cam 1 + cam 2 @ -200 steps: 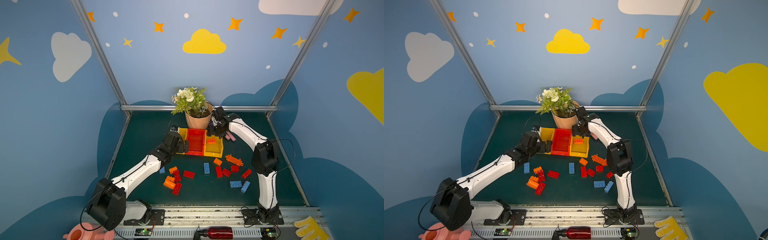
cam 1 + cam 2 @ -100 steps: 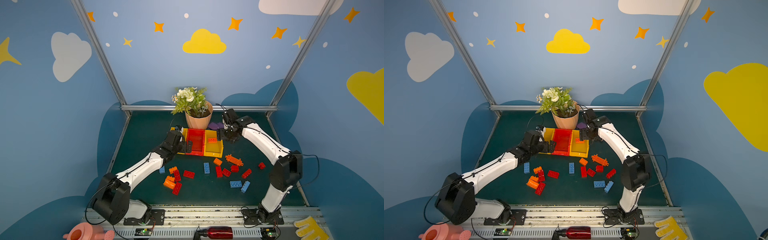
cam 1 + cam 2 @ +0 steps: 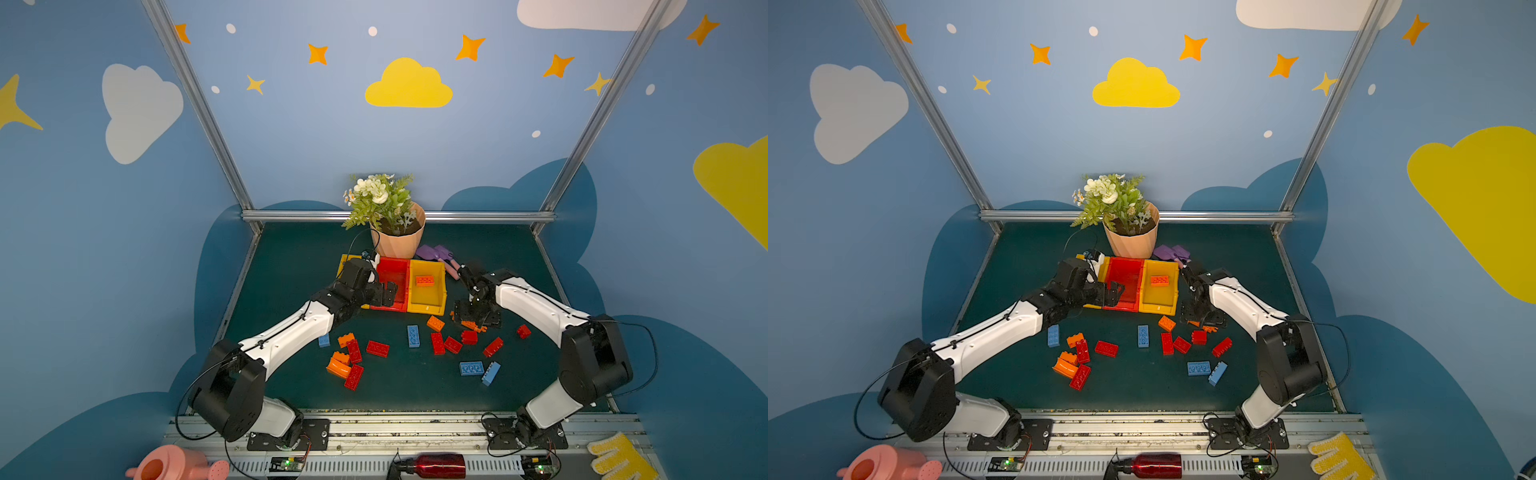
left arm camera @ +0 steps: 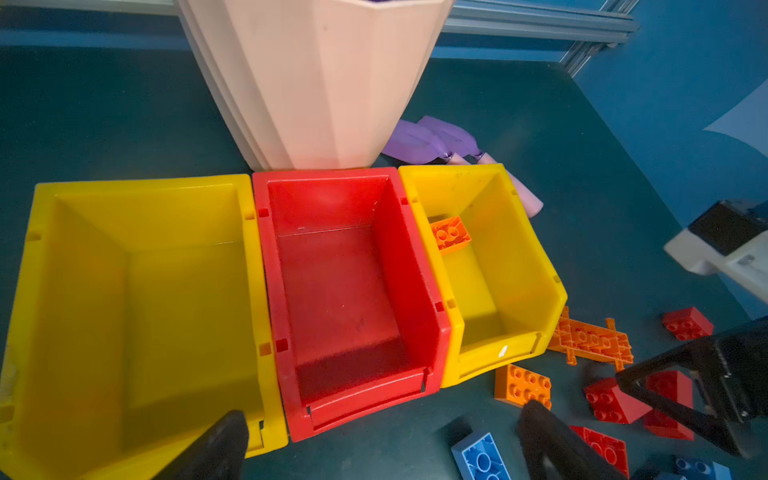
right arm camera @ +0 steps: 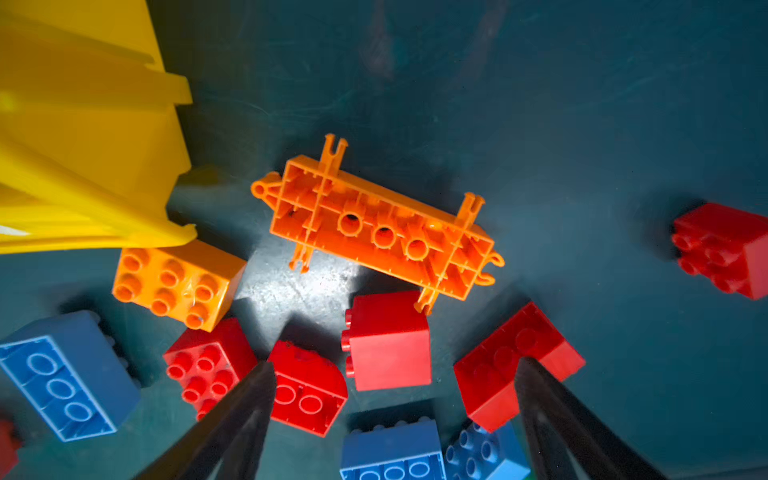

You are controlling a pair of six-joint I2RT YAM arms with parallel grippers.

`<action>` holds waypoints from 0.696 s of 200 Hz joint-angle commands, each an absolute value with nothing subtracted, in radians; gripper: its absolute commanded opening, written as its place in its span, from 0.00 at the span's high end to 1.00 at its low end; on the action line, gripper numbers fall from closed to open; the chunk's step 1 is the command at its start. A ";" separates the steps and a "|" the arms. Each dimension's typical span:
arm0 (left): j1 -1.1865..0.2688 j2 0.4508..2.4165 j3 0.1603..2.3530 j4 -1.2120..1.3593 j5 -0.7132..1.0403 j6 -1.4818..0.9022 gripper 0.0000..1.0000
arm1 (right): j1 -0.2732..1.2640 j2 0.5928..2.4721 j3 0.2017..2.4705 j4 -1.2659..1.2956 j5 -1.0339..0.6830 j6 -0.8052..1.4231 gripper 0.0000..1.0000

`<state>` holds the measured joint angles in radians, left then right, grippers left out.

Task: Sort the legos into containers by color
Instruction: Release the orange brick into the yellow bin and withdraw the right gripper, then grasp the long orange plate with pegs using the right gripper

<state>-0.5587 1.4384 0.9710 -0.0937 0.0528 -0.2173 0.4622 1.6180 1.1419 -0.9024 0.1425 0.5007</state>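
Three containers stand in a row: a left yellow bin (image 4: 145, 187), a red bin (image 4: 324, 174) and a right yellow bin (image 4: 453, 168). One orange brick (image 3: 424, 281) (image 4: 451, 235) lies in the right yellow bin; the other two hold nothing. My left gripper (image 3: 386, 291) (image 4: 384, 411) is open at the front edge of the red bin. My right gripper (image 3: 473, 318) (image 5: 395, 363) is open and empty, above loose legos just right of the bins. Under it lie an odd-shaped orange piece (image 5: 374, 232), an orange brick (image 5: 178, 282) and several red bricks.
Red, orange and blue bricks are scattered on the dark mat in front of the bins, among them a blue brick (image 3: 413, 336) and a red brick (image 3: 377, 348). A peach flower pot (image 3: 397, 245) and purple shovels (image 3: 434, 252) stand right behind the bins.
My right gripper has moved from over the right yellow bin forward and down to the loose bricks, opening wider. My left gripper has shifted slightly right along the bins' front.
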 commanded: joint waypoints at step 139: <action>-0.565 1.408 0.955 -0.110 -0.012 -0.202 0.00 | 0.469 1.836 1.251 -0.812 0.244 0.103 0.21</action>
